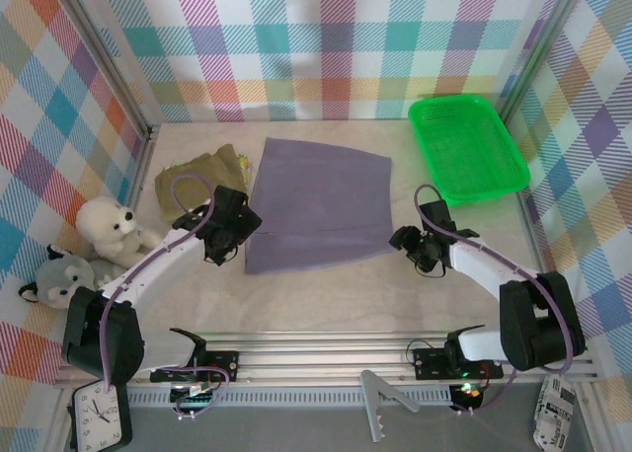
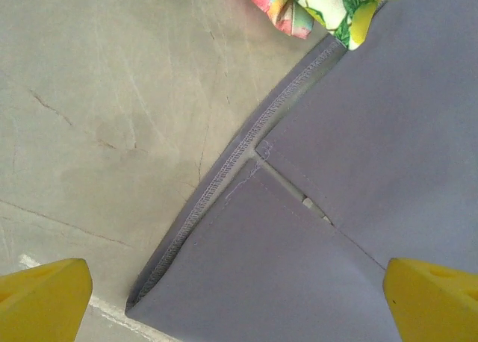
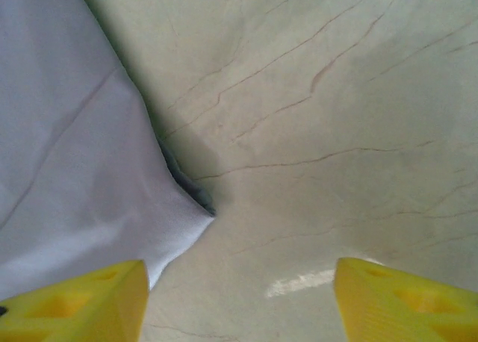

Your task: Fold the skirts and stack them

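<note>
While the lavender-grey skirt (image 1: 318,203) lies spread flat on the desk (image 1: 326,294), the two arms crouch at its near edge, one on each side. The right gripper (image 3: 239,301) has its jaws apart, straddling the skirt's near corner. One fingertip (image 3: 75,301) is over the cloth, the other over bare desk, and the corner's point lies just ahead between them. The left gripper (image 2: 239,308) stands wide apart too, with the stitched side hem and a seam junction straight ahead of it and a floral skirt (image 2: 321,2) peeking in beyond that.

This looks like a two-handed fold being set up. To do it well, each gripper should drop until its fingers reach the desk, then pinch both layers at the hem, not a wrinkle. The right one wants its bite further in from the tip, or that corner may slip out. Then lift together, level, and carry the edge forward so the fold lands square. The olive skirt (image 1: 202,171) waits beyond the left gripper.
</note>
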Motion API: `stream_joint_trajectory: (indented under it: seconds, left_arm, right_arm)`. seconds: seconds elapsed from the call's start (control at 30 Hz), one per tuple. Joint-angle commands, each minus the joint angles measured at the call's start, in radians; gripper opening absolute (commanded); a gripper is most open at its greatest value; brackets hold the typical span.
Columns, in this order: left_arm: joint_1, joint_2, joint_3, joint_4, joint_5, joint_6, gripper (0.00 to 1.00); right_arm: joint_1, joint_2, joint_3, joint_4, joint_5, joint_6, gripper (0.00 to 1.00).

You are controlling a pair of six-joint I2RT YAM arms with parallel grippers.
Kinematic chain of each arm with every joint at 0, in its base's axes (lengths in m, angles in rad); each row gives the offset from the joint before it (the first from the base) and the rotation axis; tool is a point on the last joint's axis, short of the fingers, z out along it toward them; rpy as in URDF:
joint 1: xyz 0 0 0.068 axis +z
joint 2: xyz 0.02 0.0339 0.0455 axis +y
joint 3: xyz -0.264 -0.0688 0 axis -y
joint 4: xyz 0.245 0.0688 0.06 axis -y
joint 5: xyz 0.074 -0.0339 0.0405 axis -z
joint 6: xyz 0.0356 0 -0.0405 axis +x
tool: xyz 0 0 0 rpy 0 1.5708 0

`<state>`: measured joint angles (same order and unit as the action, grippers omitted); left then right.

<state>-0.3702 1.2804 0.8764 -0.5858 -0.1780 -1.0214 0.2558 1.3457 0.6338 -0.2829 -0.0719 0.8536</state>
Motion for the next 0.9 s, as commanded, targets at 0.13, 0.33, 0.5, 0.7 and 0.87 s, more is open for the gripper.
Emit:
stream_joint_trajectory:
  seconds: [0.13, 0.33, 0.5, 0.7, 0.87]
  left_arm:
    - [0.011, -0.036, -0.025, -0.033, -0.036, -0.008, 1.00]
    - [0.013, -0.036, -0.020, -0.042, -0.047, 0.015, 1.00]
    - [0.014, -0.036, -0.027, -0.045, -0.039, 0.014, 1.00]
    - [0.016, -0.030, -0.028, -0.040, -0.031, 0.015, 1.00]
    - [0.017, -0.026, -0.030, -0.039, -0.024, 0.014, 1.00]
  right_arm:
    - [-0.002, 0.023, -0.007, 0.139, -0.044, 0.063, 0.54]
    - [-0.001, 0.074, 0.007, 0.129, -0.041, 0.092, 0.50]
    - [0.000, 0.110, 0.000, 0.194, -0.091, 0.093, 0.44]
    - [0.006, 0.149, 0.007, 0.223, -0.117, 0.102, 0.38]
    - [0.008, 0.165, 0.004, 0.220, -0.118, 0.104, 0.38]
